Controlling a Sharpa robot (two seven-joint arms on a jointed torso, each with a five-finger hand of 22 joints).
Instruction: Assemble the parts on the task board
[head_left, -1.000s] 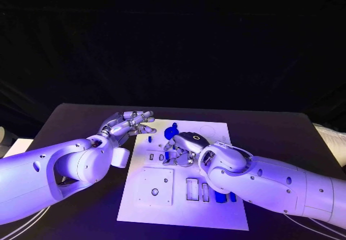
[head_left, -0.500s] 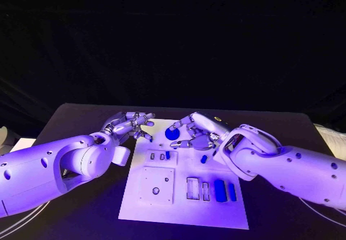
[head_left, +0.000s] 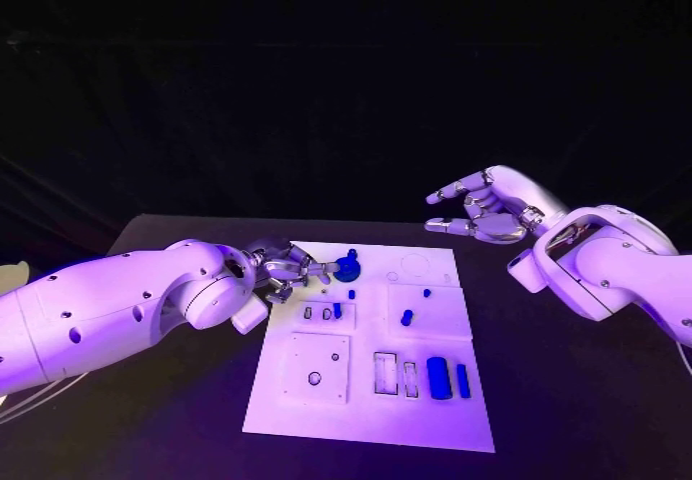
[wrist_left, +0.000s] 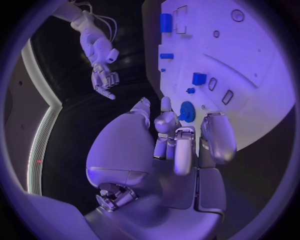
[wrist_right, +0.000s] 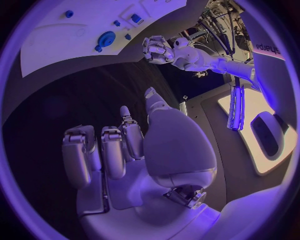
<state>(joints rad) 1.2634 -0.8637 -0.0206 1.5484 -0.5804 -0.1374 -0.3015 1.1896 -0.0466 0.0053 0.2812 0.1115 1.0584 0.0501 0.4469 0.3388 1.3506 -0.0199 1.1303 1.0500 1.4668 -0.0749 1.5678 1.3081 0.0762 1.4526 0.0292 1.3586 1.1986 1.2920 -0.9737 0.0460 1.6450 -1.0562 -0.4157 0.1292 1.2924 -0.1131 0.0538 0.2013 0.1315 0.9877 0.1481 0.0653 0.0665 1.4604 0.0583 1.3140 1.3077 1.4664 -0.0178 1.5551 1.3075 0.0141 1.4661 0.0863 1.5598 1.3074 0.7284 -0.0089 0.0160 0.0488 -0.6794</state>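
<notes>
The blue gear (head_left: 348, 266) sits at the board's (head_left: 433, 400) far left edge, just beside the left robot hand's (head_left: 284, 272) curled, empty fingers. The right robot hand (head_left: 483, 208) hangs above the tabletop (head_left: 577, 400), partly curled, empty.

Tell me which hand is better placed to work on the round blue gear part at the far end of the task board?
The left hand: its fingers are right beside the blue gear at the task board edge. The right hand is raised off the board, holding nothing.
</notes>
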